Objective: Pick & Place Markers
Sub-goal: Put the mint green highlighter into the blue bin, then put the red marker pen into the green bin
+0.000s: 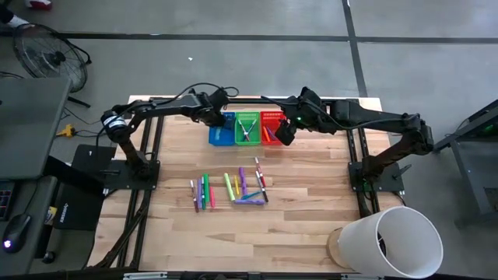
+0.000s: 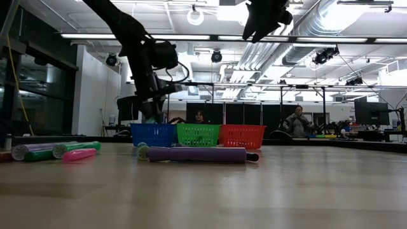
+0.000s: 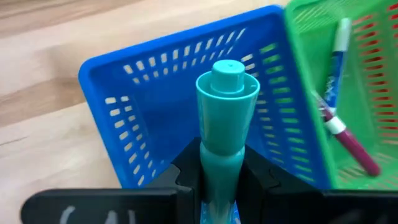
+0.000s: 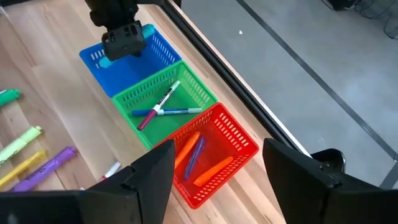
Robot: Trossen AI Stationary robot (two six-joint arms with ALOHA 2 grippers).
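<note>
My left gripper [image 1: 218, 118] hangs over the blue basket [image 1: 221, 132] at the table's far side, shut on a teal marker [image 3: 225, 112]. The green basket [image 4: 163, 99] beside it holds a couple of markers [image 4: 163, 109]. The red basket [image 4: 214, 155] holds orange and purple ones. Several more markers [image 1: 229, 187] lie flat on the wood at mid-table. My right gripper [image 4: 217, 168] stands open above the red basket, with nothing between its fingers. My left gripper pinches the teal marker's barrel [image 3: 219, 163] between its two fingers, behind the wide collar. The marker lies across the fingers, its collared end sticking out to one side. It slants down from above, its tip [image 3: 227, 70] toward the blue basket's inside, clear of the basket.
A large white cylinder [image 1: 389, 241] stands at the table's near right corner. Dark frame rails [image 1: 354, 167] run along both table sides. Bare wood lies between the baskets and the loose markers. In the low view, people [image 2: 297, 121] show in the room behind.
</note>
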